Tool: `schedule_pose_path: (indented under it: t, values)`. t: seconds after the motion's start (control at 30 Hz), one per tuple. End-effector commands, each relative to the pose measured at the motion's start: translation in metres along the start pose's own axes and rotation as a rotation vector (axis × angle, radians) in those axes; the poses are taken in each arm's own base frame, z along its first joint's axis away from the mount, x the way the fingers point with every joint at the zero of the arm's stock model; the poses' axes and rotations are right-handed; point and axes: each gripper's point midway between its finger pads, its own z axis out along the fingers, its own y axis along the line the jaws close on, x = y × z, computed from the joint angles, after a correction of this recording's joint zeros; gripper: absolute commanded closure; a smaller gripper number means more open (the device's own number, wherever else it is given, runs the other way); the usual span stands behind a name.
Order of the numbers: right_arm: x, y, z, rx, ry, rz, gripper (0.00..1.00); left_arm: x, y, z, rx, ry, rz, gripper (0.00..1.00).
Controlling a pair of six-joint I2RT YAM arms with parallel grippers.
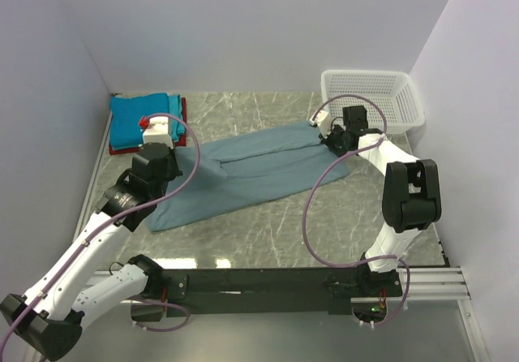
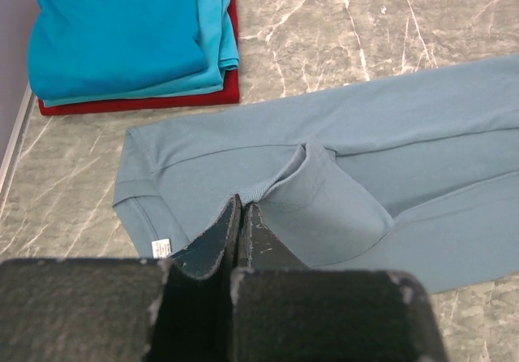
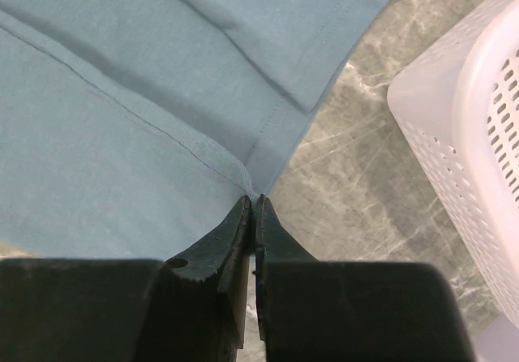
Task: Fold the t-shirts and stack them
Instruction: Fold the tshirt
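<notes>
Counting four tees on the table (image 1: 268,232): one big grey-blue tee (image 1: 251,171) spread out, plus a bright blue tee (image 1: 138,114), teal tee (image 2: 229,45) and red tee (image 2: 162,101) folded in one stack far left. The grey-blue one's long axis runs diagonally, collar near-left, hem far-right. My left pincer (image 2: 242,212) is clamped on its collar, my right pincer (image 3: 253,204) pinches a hem corner. One white mesh basket (image 3: 454,135) sits near that corner

No legible text anywhere; white tag (image 2: 160,247) on grey-blue t-shirt (image 2: 389,159) unreadable.
</notes>
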Motion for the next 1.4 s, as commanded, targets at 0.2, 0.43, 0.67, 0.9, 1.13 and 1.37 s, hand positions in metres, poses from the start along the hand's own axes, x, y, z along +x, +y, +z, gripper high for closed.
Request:
schedule_pose_path:
  t: [0.2, 0.43, 0.67, 0.9, 1.13, 1.37]
  values:
    - [-0.026, -0.021, 0.001, 0.079, -0.030, -0.023, 1.00, -0.019, -0.003, 0.005, 0.020, -0.058, 0.011, 1.00]
    - [-0.027, -0.026, 0.006, 0.095, -0.017, -0.028, 1.00, -0.021, -0.005, 0.015, 0.013, -0.048, 0.037, 1.00]
    - [-0.028, -0.028, 0.011, 0.102, -0.009, -0.030, 1.00, -0.008, 0.002, 0.023, -0.004, -0.017, 0.045, 1.00]
    - [-0.028, -0.026, 0.016, 0.096, 0.004, -0.038, 1.00, -0.006, 0.003, 0.027, -0.004, -0.013, 0.043, 1.00]
    - [-0.027, -0.025, 0.021, 0.104, 0.016, -0.045, 0.96, -0.009, 0.000, 0.029, 0.009, -0.012, 0.040, 1.00]
    - [-0.045, -0.029, 0.013, 0.179, -0.027, -0.037, 0.55, -0.010, -0.005, 0.031, 0.032, -0.006, 0.037, 1.00]
